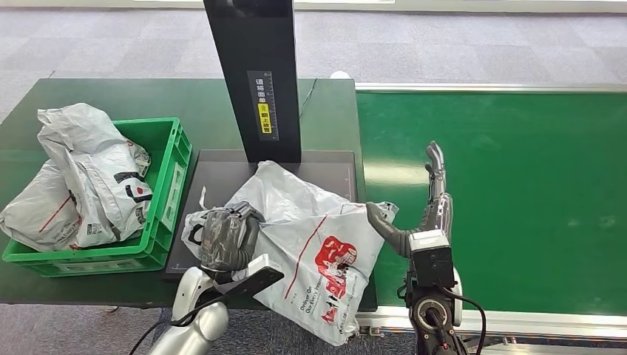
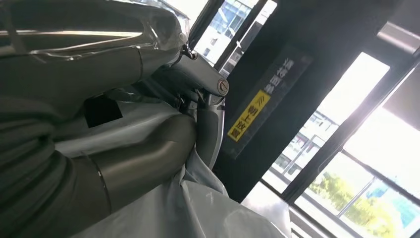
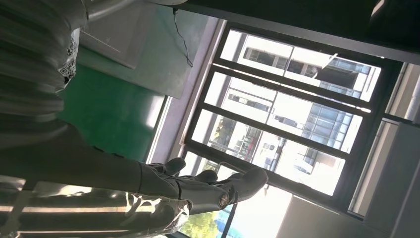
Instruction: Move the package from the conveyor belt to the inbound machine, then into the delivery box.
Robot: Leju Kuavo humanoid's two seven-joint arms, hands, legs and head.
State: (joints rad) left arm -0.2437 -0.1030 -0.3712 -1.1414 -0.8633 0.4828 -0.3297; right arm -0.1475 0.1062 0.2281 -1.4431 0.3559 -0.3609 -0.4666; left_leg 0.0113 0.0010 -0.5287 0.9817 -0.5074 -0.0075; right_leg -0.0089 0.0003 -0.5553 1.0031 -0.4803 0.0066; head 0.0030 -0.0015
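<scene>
The left hand [image 1: 224,238] grasps a crinkled white plastic mailer bag [image 1: 310,244] on the inbound machine's black platform [image 1: 222,174], likely for scanning; the right hand [image 1: 421,211] hovers beside it, fingers released.

Even, bright light in the head view; both wrist views are dim, with blown-out glare from the windows [image 3: 277,119] behind.

This is a parcel-sorting station set up in an office-like hall. A green conveyor belt [image 1: 503,200] runs along the right, beside a dark table with a black scanning machine [image 1: 255,78] and a green plastic crate [image 1: 166,192] stuffed with grey mailing bags [image 1: 89,177]. Grey carpet tiles [image 1: 458,44] cover the far floor, and tall windows [image 3: 292,114] face city buildings.
</scene>
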